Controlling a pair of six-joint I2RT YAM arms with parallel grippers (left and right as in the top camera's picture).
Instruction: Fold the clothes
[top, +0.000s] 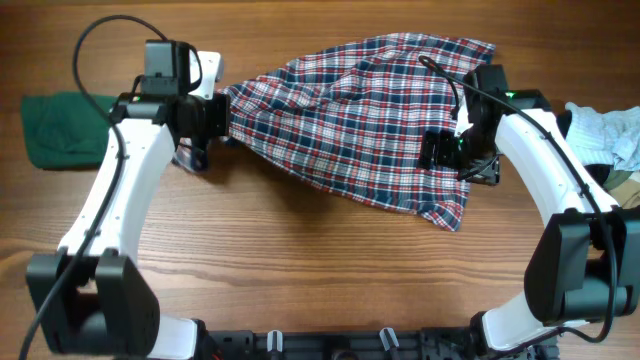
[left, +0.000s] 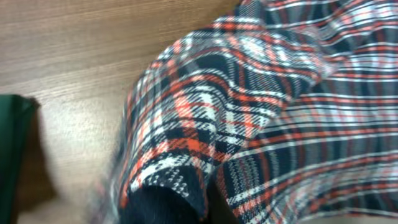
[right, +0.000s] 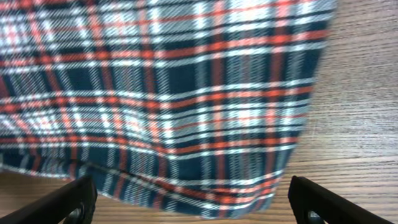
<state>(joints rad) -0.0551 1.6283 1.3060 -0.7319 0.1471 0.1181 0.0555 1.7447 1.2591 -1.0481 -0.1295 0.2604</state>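
Note:
The red, navy and white plaid garment lies spread across the middle of the table. Its left end is gathered to a point at my left gripper, which is shut on it. In the left wrist view the plaid fabric with its navy trim covers the fingers. My right gripper is over the garment's right part. In the right wrist view its fingers are wide open, with the garment's hem lying between them and nothing gripped.
A dark green folded cloth lies at the far left, also showing in the left wrist view. A pile of pale garments sits at the right edge. Bare wooden table lies in front of the plaid garment.

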